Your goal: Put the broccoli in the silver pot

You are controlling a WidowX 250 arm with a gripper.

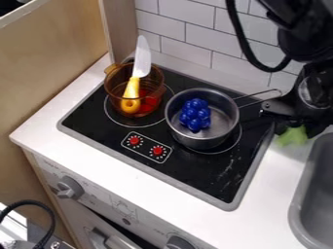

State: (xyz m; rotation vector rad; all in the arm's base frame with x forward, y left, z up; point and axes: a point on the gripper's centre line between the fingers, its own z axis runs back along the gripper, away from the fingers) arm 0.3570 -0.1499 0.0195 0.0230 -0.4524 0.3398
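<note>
There's your broccoli (pixel 294 137), right of the stove (pixel 143 149), the gripper (pixel 294 128) apparently closed around it. Florets point down, long axis looks roughly upright; keep that. Now lift clear of the silver pot (pixel 201 141), centre above the blue grapes (pixel 194 115), lower, release gently.

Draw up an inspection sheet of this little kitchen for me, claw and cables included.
Surface: white counter; black stovetop, pale marks toward its near right corner.
Job's things: silver pot on the stovetop, blue bunch inside; green broccoli at the claw.
Clutter: amber pot holding a yellow-handled knife and something red.
Claw: appears closed on the broccoli, right of the silver pot.
Cables: black loop by the arm; another lower left.
Surroundings: tiled wall, gray sink.
</note>
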